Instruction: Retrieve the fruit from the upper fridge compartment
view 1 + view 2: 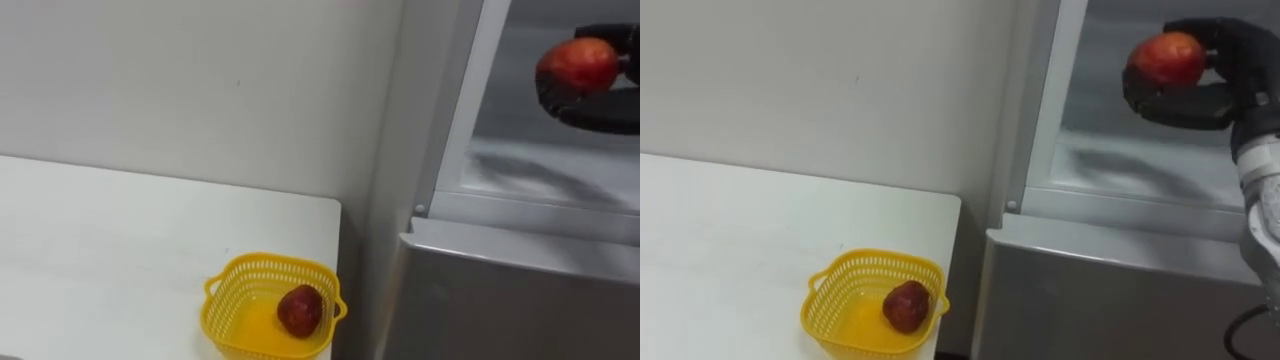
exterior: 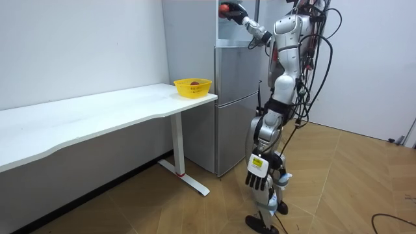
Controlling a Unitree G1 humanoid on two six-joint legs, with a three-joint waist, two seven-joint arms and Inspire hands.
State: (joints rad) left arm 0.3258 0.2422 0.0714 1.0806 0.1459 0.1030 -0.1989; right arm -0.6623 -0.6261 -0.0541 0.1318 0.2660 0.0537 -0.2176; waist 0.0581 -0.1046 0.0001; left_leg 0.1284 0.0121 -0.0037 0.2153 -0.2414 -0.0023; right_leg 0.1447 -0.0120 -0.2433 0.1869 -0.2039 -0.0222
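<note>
Through the left eye view, the right edge cut off my right hand (image 1: 598, 112). What I could see of its dark fingers was curled under and round a red apple (image 1: 577, 65), held up inside the open upper fridge compartment (image 1: 540, 165), clear of its pale shelf. Lower down, a yellow basket (image 1: 222, 283) stood on the white table (image 1: 120, 250), at the corner beside the fridge (image 1: 500, 300). It held one dark red fruit (image 1: 299, 310) toward its right wall; I could not tell what kind.

In the room view the robot stood upright before the fridge with its right arm raised to the top compartment. The apple was a small red spot at the hand. The left hand (image 2: 257, 174) hung beside the thigh with loose, fairly straight fingers.

The right eye view showed the thumb and fingers wrapped about the apple, with the wrist running down the right edge.
</note>
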